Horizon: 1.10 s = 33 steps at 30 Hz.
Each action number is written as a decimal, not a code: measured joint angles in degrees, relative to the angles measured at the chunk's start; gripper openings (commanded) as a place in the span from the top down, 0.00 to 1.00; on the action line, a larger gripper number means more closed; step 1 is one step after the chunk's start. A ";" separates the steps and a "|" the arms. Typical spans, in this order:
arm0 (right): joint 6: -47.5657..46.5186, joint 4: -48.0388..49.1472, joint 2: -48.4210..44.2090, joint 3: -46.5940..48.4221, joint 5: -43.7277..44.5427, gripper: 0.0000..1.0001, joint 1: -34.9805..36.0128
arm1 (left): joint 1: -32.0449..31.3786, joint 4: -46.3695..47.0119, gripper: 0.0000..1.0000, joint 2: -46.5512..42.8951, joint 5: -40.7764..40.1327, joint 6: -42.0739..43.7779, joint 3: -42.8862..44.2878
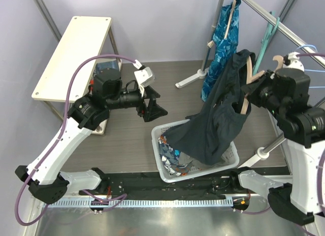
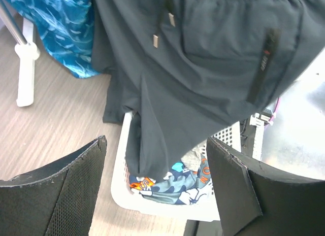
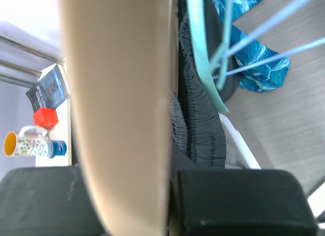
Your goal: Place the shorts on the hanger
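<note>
- Surface of grey-brown wood grain (image 1: 127,139) spreads ahead of both arm bases, with pale lilac walls (image 1: 162,23) closing it in behind and at the left.
- A cream-topped bench (image 1: 73,53) stands along the left wall, and a metal clothes rail (image 1: 289,28) slants across the far right corner.
- From the rail hang a blue leaf-patterned garment (image 1: 223,43), a teal hanger (image 1: 266,40) and a thin pale-blue wire hanger (image 1: 307,47).
- A white basket (image 1: 158,156) sits on the surface between the arms and holds patterned clothes.
- The right gripper (image 1: 252,91) is clamped on the hanger (image 3: 117,94), whose beige wood fills the gap between its pads.
- The shorts (image 1: 218,119) are draped over that hanger at the waist and hang down leftward, their lower end reaching into the basket.
- The left gripper (image 1: 155,106) hovers left of the shorts, apart from the fabric, its fingers spread wide with nothing between them.
</note>
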 measured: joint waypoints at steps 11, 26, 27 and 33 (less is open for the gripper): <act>-3.26 3.34 13.97 15.54 3.58 0.99 -0.02 | 0.00 2.32 0.21 -2.32 0.48 -1.09 -5.46; -11.26 14.34 24.90 23.43 22.38 0.99 8.46 | 0.00 7.69 0.20 -5.75 2.01 -2.43 -11.93; -11.98 15.21 25.66 23.43 24.85 0.99 9.94 | 0.00 7.80 0.20 -5.75 2.03 -2.47 -11.93; -15.02 20.02 28.72 22.73 33.94 0.99 12.26 | 0.00 7.80 0.20 -5.75 2.43 -2.60 -11.93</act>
